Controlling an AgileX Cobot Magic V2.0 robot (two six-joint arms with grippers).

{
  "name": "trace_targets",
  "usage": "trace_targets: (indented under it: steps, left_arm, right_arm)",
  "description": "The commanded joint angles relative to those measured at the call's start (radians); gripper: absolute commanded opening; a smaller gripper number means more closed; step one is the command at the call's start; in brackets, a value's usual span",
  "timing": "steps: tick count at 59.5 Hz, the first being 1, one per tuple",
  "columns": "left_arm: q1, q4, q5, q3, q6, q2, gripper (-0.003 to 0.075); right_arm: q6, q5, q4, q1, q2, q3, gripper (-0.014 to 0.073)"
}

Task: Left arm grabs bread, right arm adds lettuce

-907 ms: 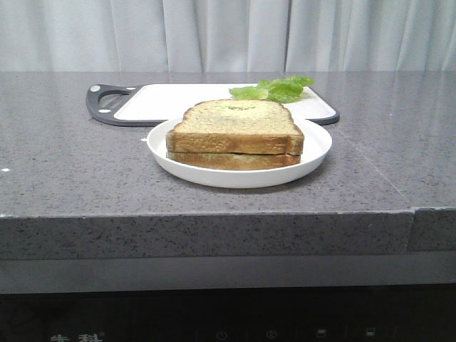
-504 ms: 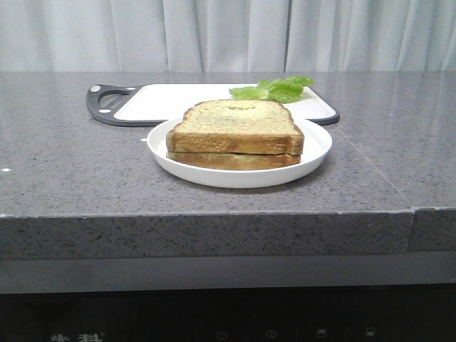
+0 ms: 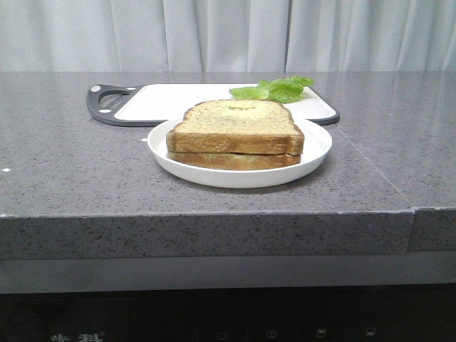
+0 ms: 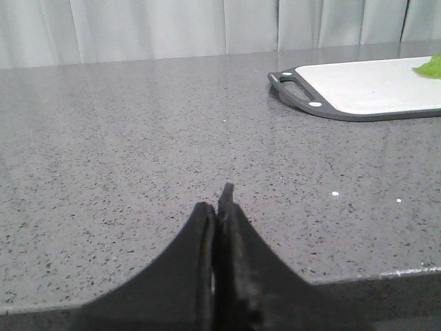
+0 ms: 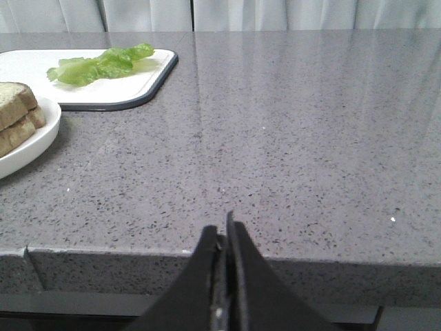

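Observation:
Two toast slices lie stacked on a white plate point(image 3: 313, 153) in the middle of the counter. The top one is the bread point(image 3: 235, 125), golden-crusted with a small curved dent near its rounded far end. Behind it the green lettuce point(image 3: 274, 89) rests on the right part of a white cutting board point(image 3: 178, 101). The lettuce point(image 5: 100, 64) and the plate's edge point(image 5: 41, 141) also show in the right wrist view. My left gripper point(image 4: 217, 200) is shut and empty near the counter's front edge, left of the board. My right gripper point(image 5: 224, 231) is shut and empty at the front edge, right of the plate.
The cutting board's dark grey handle point(image 4: 289, 86) points left. A plain slice point(image 3: 235, 159) lies under the bread. A seam point(image 3: 413, 208) splits the grey stone counter's front edge at the right. Pale curtains hang behind.

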Motion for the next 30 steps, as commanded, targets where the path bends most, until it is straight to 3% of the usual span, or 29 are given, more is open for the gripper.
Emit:
trace_targets:
  steps: [1,30]
  left_arm:
    - [0.002,-0.008,-0.090,0.004,-0.009,-0.020,-0.0020]
    - [0.002,-0.008,-0.140,0.001,-0.009,-0.018,-0.0020]
  right_arm:
    - [0.001,-0.073,-0.013,-0.005,-0.024,-0.003,-0.0061]
    - [0.003,-0.081,0.011,-0.005,-0.024,-0.004,-0.0061]
